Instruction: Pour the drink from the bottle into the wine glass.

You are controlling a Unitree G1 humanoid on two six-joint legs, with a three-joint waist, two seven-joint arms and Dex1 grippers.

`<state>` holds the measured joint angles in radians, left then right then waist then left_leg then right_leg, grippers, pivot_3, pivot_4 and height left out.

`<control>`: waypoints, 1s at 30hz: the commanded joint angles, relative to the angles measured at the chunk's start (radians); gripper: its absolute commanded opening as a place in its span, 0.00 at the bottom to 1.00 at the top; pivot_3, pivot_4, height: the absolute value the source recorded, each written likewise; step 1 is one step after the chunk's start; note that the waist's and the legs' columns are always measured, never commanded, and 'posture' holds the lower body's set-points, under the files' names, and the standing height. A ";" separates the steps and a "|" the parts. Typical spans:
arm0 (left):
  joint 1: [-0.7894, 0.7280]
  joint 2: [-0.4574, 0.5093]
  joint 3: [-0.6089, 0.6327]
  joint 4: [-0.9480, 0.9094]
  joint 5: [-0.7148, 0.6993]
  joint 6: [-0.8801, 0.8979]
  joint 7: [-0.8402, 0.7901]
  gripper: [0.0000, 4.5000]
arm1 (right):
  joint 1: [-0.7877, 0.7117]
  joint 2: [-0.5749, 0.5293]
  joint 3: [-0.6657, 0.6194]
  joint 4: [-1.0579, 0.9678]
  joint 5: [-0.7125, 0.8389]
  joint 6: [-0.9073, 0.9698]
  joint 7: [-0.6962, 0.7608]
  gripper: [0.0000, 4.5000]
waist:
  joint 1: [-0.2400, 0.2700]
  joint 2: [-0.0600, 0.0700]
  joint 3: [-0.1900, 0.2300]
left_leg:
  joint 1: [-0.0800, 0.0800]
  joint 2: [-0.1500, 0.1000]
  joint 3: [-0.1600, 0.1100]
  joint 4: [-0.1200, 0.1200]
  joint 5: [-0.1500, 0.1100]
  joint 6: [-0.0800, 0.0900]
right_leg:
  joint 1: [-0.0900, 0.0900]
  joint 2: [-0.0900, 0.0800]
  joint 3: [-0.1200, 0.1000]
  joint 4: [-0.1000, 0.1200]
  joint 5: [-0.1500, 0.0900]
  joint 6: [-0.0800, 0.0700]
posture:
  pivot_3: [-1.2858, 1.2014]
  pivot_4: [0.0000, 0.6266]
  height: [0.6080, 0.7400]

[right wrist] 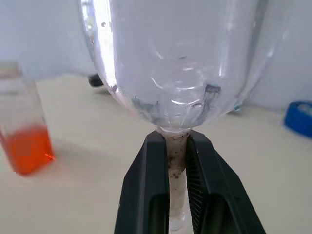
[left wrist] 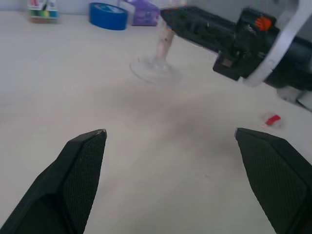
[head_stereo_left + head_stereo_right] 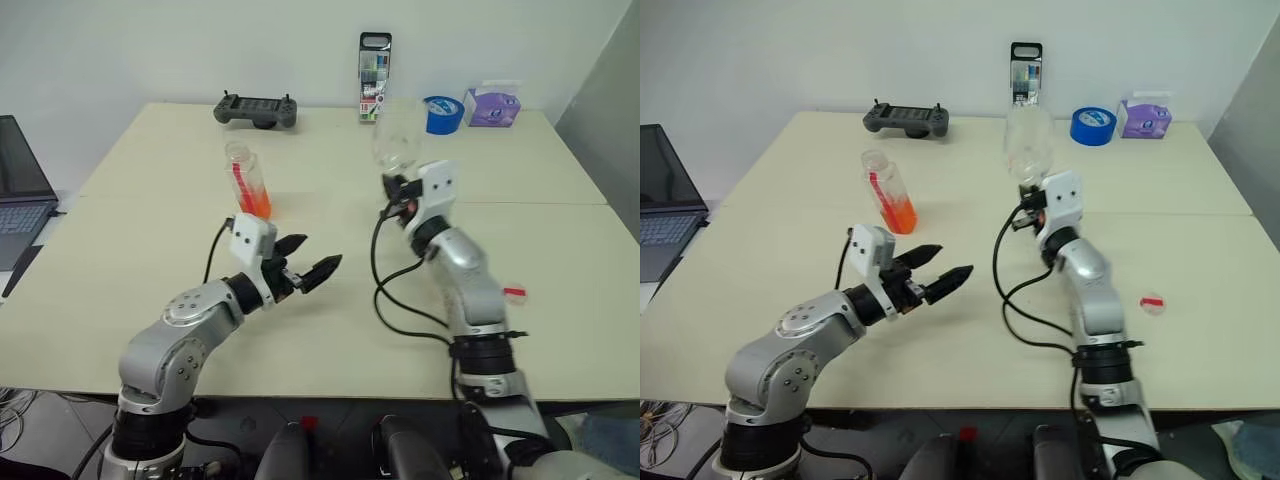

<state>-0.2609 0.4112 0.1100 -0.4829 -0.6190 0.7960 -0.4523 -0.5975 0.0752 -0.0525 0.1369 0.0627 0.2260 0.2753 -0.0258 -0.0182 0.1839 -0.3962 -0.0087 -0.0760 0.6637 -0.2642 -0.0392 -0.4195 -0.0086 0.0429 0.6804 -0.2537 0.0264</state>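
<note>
The small clear plastic bottle (image 3: 890, 192) with squarish sides stands on the pale beige table (image 3: 1160, 250), tilted a little in the picture, with the orange-red drink (image 3: 899, 213) low in it and no cap that I can see on its mouth. The small clear stemmed wine glass (image 3: 1028, 145) is to the right of it, held upright by the right gripper (image 1: 176, 161), whose two black fingers are closed on the thin stem just under the empty bowl. In the left wrist view the round foot looks to hang a little above the table, but I cannot tell for sure.

The left gripper (image 3: 308, 259) is wide open and holds nothing; it points level, near the bottle but apart from it.

I judge the step in hand is to carry the glass to the middle of the table and set it down; taking the bottle comes after. The left gripper should close on the flat sides at the middle, above the liquid, so the bottle does not tip. The glass should stay upright and steady, near the bottle.

A small red piece (image 3: 1152, 303) lies far right and is no obstacle.
</note>
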 commanded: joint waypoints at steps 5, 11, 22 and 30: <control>-0.004 0.034 0.064 -0.094 -0.042 0.011 0.036 1.00 | 0.018 0.072 0.078 0.185 -0.010 -0.232 -0.031 0.04 | -0.001 0.000 0.000 | 0.000 0.000 0.001 0.000 0.000 0.000 | 0.000 0.000 0.001 -0.001 0.000 0.000 | 0.52 0.24 1.00; 0.008 0.028 0.057 -0.117 -0.051 0.022 0.072 1.00 | 0.062 0.060 0.163 0.278 -0.099 -0.343 -0.065 0.04 | -0.007 0.000 0.000 | 0.001 0.002 0.001 -0.001 0.000 0.000 | 0.000 0.000 0.001 0.000 0.000 0.000 | 0.52 0.24 1.00; -0.012 0.044 0.054 -0.082 -0.038 0.018 0.083 1.00 | 0.082 0.033 0.183 0.325 -0.121 -0.359 -0.056 0.20 | -0.007 -0.001 -0.001 | 0.003 0.002 0.001 -0.001 0.000 0.000 | 0.001 0.001 0.001 0.000 0.000 0.000 | 0.52 0.24 1.00; 0.001 0.036 0.036 -0.049 -0.008 -0.023 0.074 1.00 | 0.126 0.003 0.192 0.182 -0.106 -0.275 -0.040 0.80 | -0.007 -0.001 -0.001 | 0.002 0.002 0.000 -0.001 0.000 0.000 | 0.001 0.002 0.001 0.000 0.000 0.000 | 0.52 0.24 1.00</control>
<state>-0.2617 0.4452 0.1485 -0.5291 -0.6403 0.8041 -0.3732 -0.4734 0.0802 0.1354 0.4044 -0.0561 -0.0563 0.2238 -0.0325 -0.0191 0.1831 -0.3940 -0.0064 -0.0755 0.6622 -0.2643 -0.0392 -0.4190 -0.0070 0.0436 0.6804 -0.2538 0.0265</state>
